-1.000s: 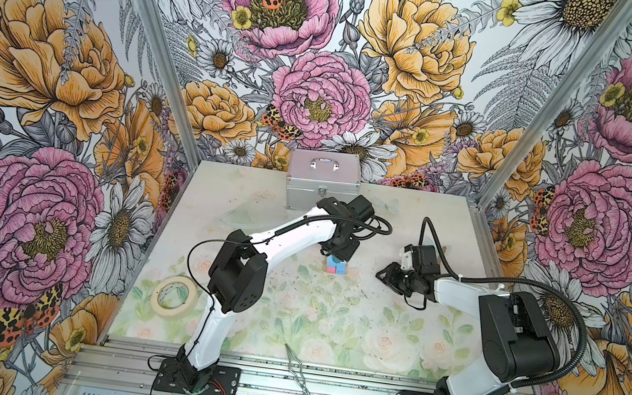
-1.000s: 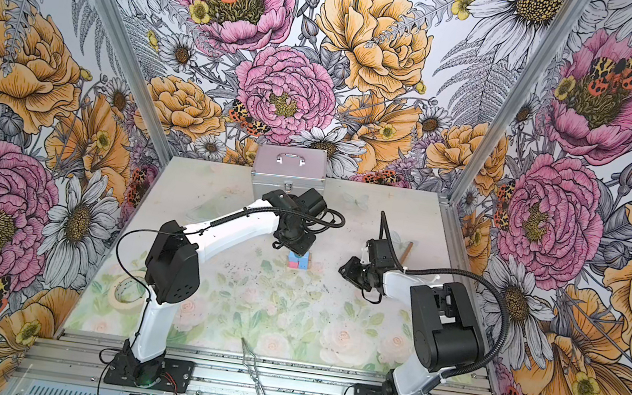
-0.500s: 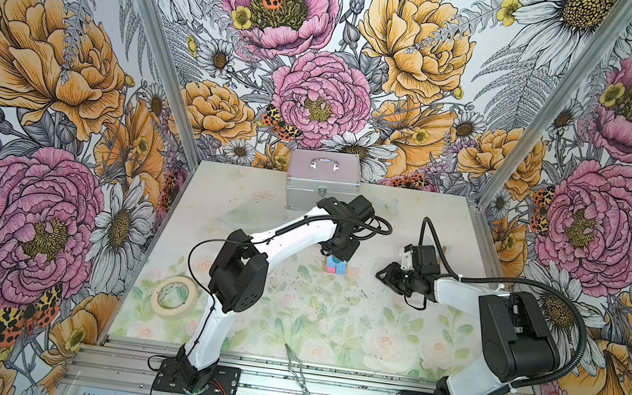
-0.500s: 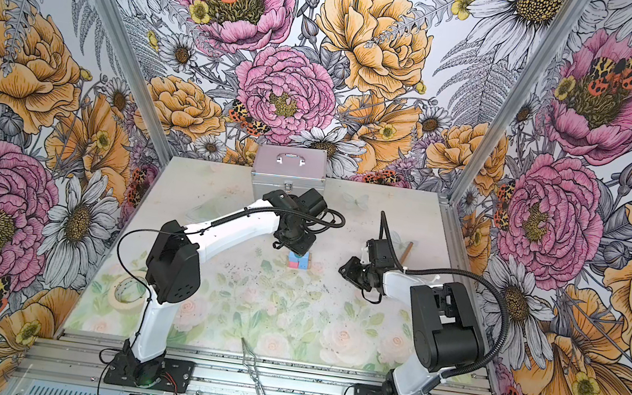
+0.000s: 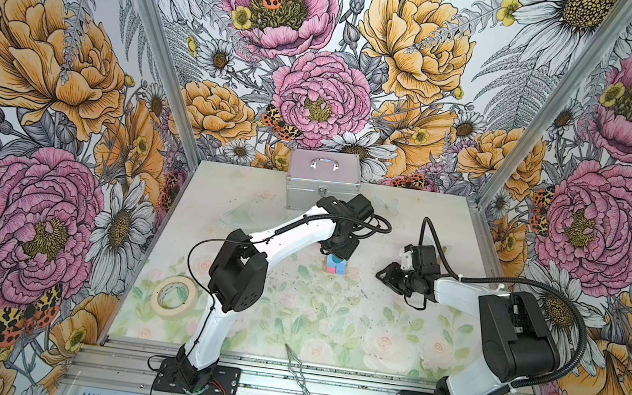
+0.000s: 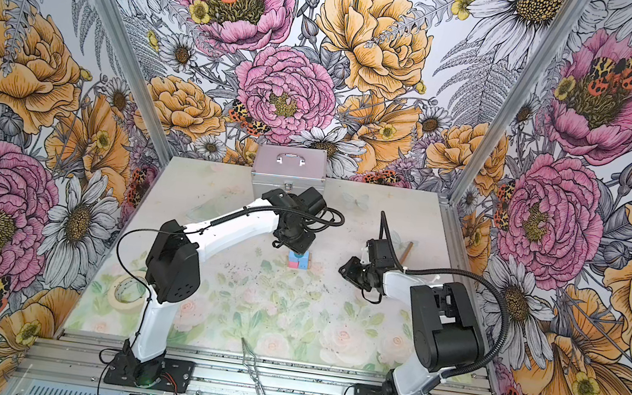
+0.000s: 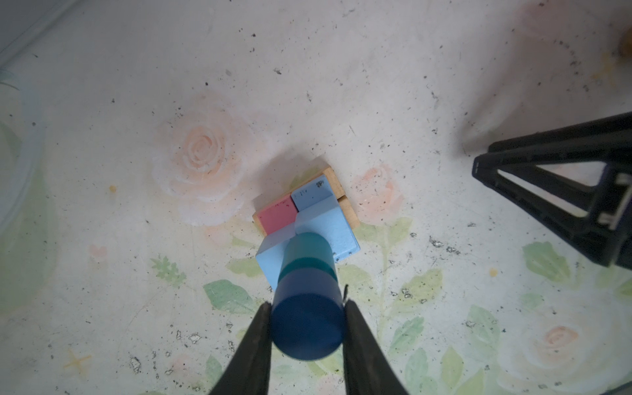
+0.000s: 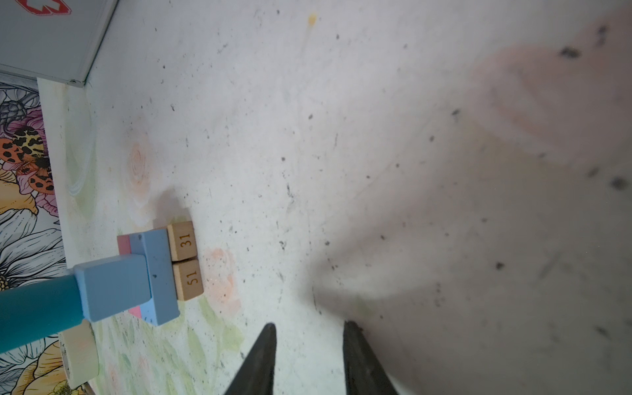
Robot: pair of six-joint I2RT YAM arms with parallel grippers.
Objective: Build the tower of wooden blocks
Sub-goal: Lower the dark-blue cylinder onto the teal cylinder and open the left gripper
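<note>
My left gripper (image 7: 306,304) grips the dark blue wooden cylinder (image 7: 307,328), stacked on the teal wooden cylinder (image 7: 309,251). I'd open slowly and lift straight up. Right gripper (image 8: 309,324) is empty, jaws parted.

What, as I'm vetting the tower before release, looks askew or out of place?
The light blue cube sits off-centre on the slabs, which overhang the tan planks on one side. Metal tongs lie across the table's front edge onto the rail. Dark specks dot the table.
</note>
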